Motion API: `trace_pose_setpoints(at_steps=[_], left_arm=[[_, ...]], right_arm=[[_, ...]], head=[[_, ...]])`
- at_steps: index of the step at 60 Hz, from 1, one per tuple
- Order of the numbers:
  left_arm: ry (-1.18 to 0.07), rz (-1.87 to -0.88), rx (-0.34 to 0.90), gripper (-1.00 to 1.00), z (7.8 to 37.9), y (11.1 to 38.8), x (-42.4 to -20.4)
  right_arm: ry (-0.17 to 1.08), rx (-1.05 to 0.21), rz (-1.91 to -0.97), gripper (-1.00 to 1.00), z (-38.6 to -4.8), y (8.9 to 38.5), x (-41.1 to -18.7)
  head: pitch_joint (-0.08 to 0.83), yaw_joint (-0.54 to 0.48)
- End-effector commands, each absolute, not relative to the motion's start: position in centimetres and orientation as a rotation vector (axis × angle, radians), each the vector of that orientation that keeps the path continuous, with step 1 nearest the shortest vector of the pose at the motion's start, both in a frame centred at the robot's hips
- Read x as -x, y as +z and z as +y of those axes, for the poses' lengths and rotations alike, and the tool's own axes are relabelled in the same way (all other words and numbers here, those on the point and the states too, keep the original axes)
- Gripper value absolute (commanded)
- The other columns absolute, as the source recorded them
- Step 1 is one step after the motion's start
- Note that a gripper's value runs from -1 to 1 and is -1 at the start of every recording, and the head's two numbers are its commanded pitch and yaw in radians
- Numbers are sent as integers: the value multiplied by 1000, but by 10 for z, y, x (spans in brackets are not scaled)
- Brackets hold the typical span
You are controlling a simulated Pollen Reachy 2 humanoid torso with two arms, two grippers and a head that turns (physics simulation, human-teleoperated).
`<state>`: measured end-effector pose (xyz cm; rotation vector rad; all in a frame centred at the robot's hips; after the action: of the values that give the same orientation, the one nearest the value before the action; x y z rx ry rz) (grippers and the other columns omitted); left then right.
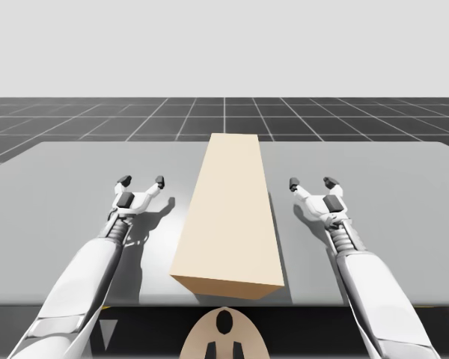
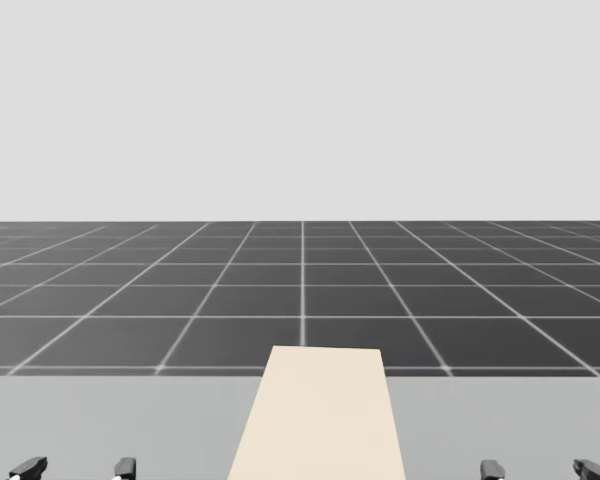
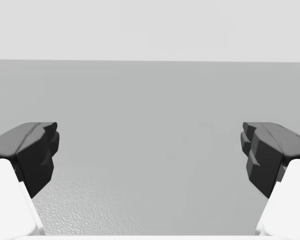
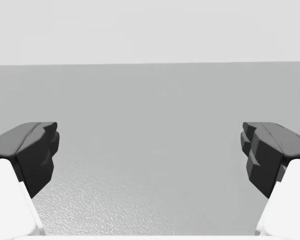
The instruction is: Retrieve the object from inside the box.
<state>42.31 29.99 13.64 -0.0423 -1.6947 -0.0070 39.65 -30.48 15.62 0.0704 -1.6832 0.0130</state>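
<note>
You have a long beige box [image 1: 228, 217] lying in the middle of the grey worktop [image 1: 67, 172], one short end toward you and its length running away from you; its top and visible sides are solid, so whatever it holds is hidden. Your left gripper [image 1: 141, 181] is over the worktop to the left of the box, apart from it, fingers spread wide with nothing between them. Your right gripper [image 1: 312, 182] is to the right of the box at about the same point along its length, likewise wide open, holding nothing and clear of the box.
</note>
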Motion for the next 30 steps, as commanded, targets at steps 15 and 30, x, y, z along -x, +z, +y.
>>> trace_pose_setpoints(at_steps=[15, 30], left_arm=[[-109, -1606, 80, -1000, 304, 129, -425], [-446, -1560, 219, -1000, 287, 122, -409]], right_arm=[[103, -124, -1630, -1000, -298, 148, -397], [314, -280, -1616, -1000, -280, 142, -388]], head=[[13, 5], [14, 3]])
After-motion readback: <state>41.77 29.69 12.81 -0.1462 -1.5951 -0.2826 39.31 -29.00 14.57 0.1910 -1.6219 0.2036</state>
